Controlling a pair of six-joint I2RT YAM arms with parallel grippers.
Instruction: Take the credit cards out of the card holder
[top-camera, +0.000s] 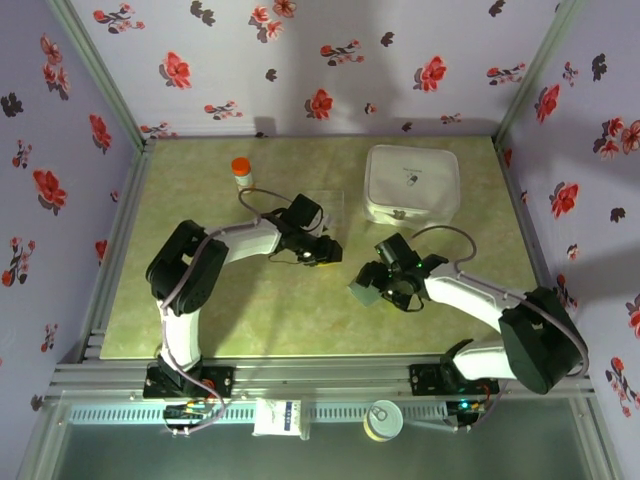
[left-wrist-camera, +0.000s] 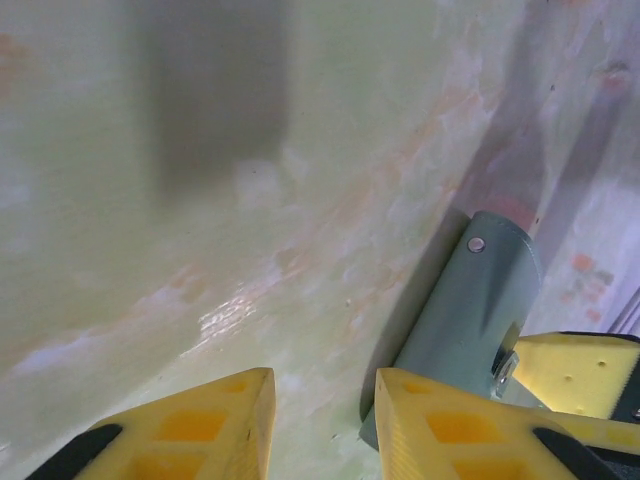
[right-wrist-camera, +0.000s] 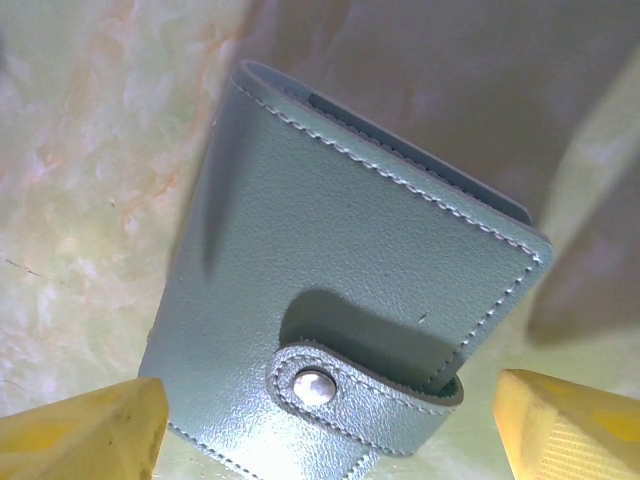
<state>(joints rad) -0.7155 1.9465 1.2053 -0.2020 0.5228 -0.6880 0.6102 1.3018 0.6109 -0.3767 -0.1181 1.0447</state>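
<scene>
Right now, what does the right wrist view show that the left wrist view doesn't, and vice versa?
Right wrist: the card holder front panel face-on, its snap strap buttoned, with the right gripper fingers wide on either side of it.

Left wrist: the holder edge-on at the right, a right gripper finger beside it, and the left gripper fingers apart with nothing between them.

Both: the closed holder on the green marbled table.

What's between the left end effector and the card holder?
Only bare table. The top view shows a short empty stretch from the left end effector to the card holder, and the left wrist view agrees.
</scene>
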